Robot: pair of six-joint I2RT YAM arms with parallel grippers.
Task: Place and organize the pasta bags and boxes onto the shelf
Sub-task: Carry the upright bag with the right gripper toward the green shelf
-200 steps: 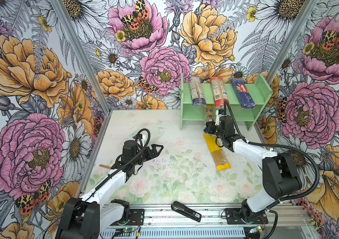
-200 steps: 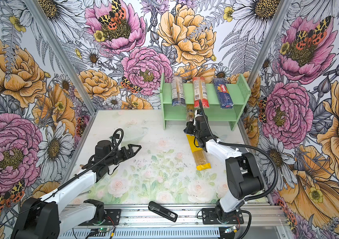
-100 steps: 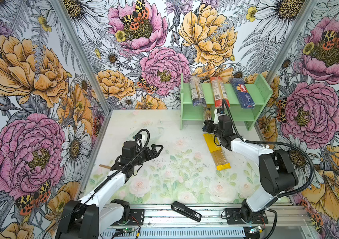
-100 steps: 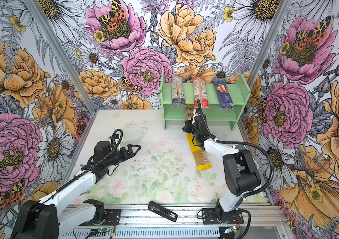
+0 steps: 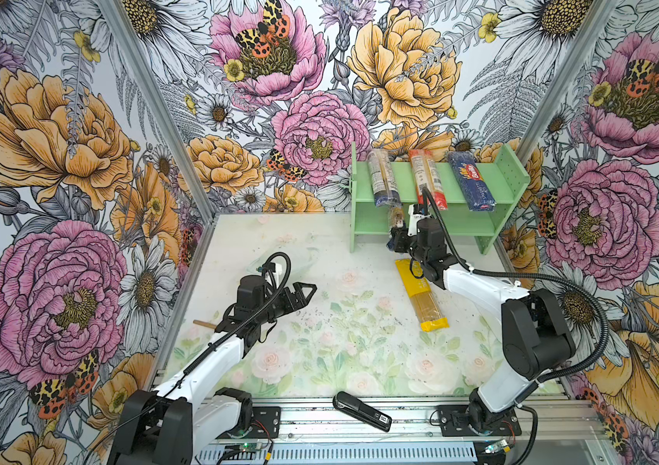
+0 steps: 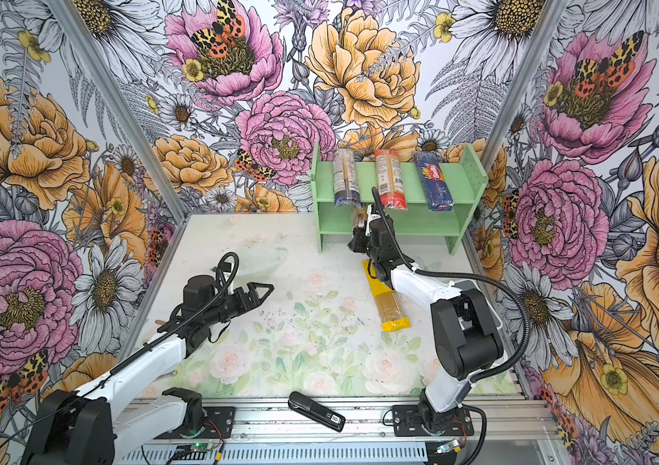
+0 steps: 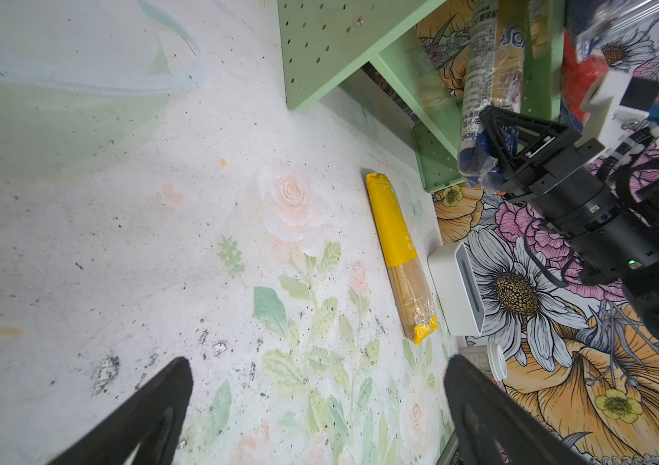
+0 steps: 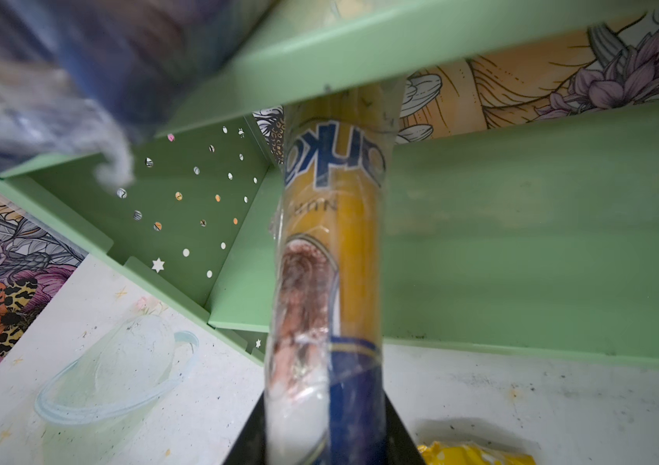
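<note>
The mint-green shelf (image 5: 364, 193) (image 6: 322, 189) stands at the back right. Its top tier holds three packs: a clear dark-blue-labelled one (image 5: 382, 177), a red-ended one (image 5: 426, 179) and a dark blue Barilla one (image 5: 471, 181). My right gripper (image 5: 398, 241) (image 8: 324, 426) is shut on the near end of a blue-gold pack (image 8: 332, 241) (image 7: 489, 80). The pack's far end reaches over the lower tier (image 8: 521, 241), under the top board. A yellow pack (image 5: 420, 294) (image 7: 400, 257) lies on the table. My left gripper (image 5: 305, 292) (image 7: 316, 402) hangs open over the table's left middle, holding nothing.
A black stapler-like object (image 5: 362, 410) lies on the front rail. A white-grey box (image 7: 456, 290) and a white-capped container (image 7: 495, 360) sit by the right wall near the yellow pack. A small wooden stick (image 5: 204, 324) lies at the left edge.
My right gripper has carried the blue-gold pack a little farther toward the shelf, its far end going under the top board. The left arm has not moved.
</note>
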